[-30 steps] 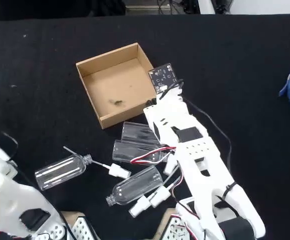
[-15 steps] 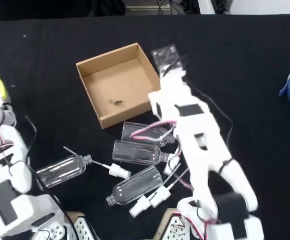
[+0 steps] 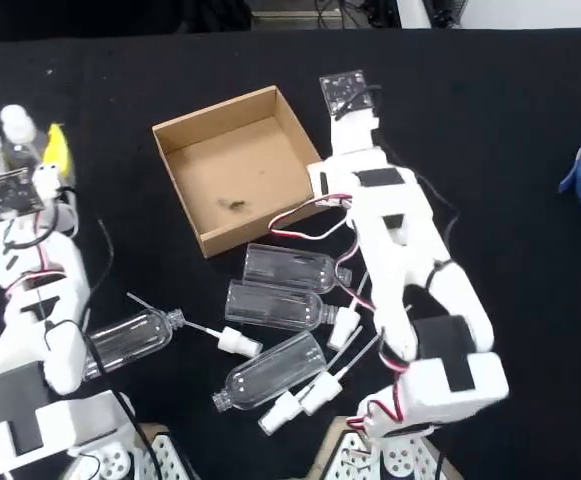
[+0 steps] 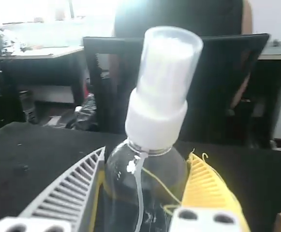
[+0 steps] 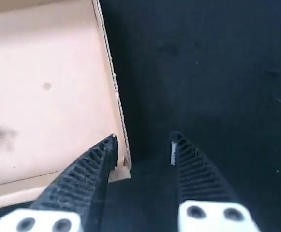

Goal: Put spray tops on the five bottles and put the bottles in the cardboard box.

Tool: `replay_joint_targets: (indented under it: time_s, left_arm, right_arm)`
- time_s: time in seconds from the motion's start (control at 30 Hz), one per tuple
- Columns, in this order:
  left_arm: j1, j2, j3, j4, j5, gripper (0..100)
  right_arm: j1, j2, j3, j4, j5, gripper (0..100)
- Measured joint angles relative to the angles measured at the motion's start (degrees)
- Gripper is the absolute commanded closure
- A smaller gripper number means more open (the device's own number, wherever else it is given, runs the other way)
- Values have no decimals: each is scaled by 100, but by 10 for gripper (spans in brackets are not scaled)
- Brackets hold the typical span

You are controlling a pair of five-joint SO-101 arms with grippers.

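Firmly clamped between the jaws of the left gripper (image 4: 147,153) stands a clear held bottle (image 4: 130,193), upright, with a white spray top (image 4: 162,92) under a clear cap on its neck. A ribbed grey finger (image 4: 67,193) presses one shoulder and a yellow finger (image 4: 205,186) the other. From above, this bottle sits at the table's left side, well apart from the cardboard box (image 3: 215,109).

The right gripper (image 5: 142,140) has its black ribbed jaws apart, hanging over the box's side wall just by its corner.

The box is open at the top; its floor is bare cardboard with a small dark mark (image 3: 235,206).

Near the box's front wall lie four clear bottles on their sides: the first bottle (image 3: 290,268) and second bottle (image 3: 270,305) side by side, the third bottle (image 3: 270,368) below them, and the fourth bottle (image 3: 130,340) partly under the left arm. A loose top (image 3: 238,342) with a thin tube lies between the third and fourth. A pair of tops (image 3: 282,410) lies by the third bottle's mouth, and another top (image 3: 345,325) just beside the second's neck.
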Motion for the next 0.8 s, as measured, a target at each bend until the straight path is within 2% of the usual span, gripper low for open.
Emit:
replay_joint_targets:
  time_s: [0.13, 0.4, 0.57, 0.8]
  left_arm:
    - [404, 0, 0, 0, 0, 971]
    - [1266, 0, 0, 0, 0, 971]
    - [1591, -9, 0, 0, 35, 971]
    - [1723, -360, -123, 0, 1020, 971]
  right_arm:
    - [0, 264, -123, 0, 0, 992]
    - [18, 352, -114, 0, 0, 988]
    - [18, -26, 378, -35, -9, 988]
    - [-273, -765, 1134, -26, -9, 988]
